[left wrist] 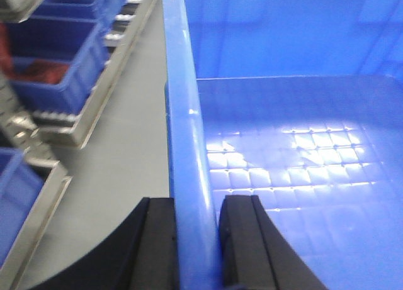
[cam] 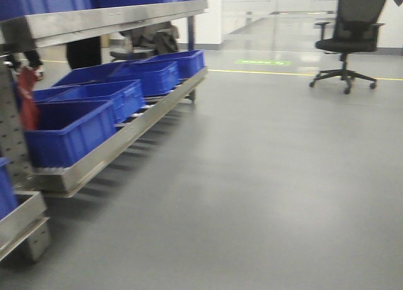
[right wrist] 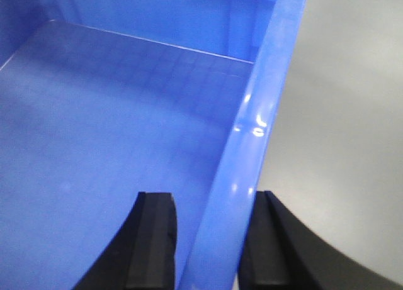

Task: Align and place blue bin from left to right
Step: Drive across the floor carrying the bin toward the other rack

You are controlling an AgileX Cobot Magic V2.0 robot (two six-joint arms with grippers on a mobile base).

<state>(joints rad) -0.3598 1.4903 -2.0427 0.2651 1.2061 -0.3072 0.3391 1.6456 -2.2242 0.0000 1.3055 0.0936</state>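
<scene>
Blue bin (left wrist: 283,145) held off the grey floor (left wrist: 132,145) between two arms, empty, with its gridded base bare and shining. Not visible in the front view. Left gripper (left wrist: 198,239) clenched on the bin's left wall, one black finger outside and one inside, both pressed against the rim. Right gripper (right wrist: 211,239) closed the same way over the opposite wall. Rigid moulded plastic, probably light while empty but wide and awkward for one arm. Glossy surface, so likely slippery under narrow pads. Thin wall, apt to flex or twist if lifted unevenly. Best taken as now, at matching points on the two side rims and kept level. Metal rack (cam: 113,22) to the left in the front view, with shelved bins (cam: 94,107) in a row on its lower roller shelf. Office chair (cam: 349,41) far off to the right.
</scene>
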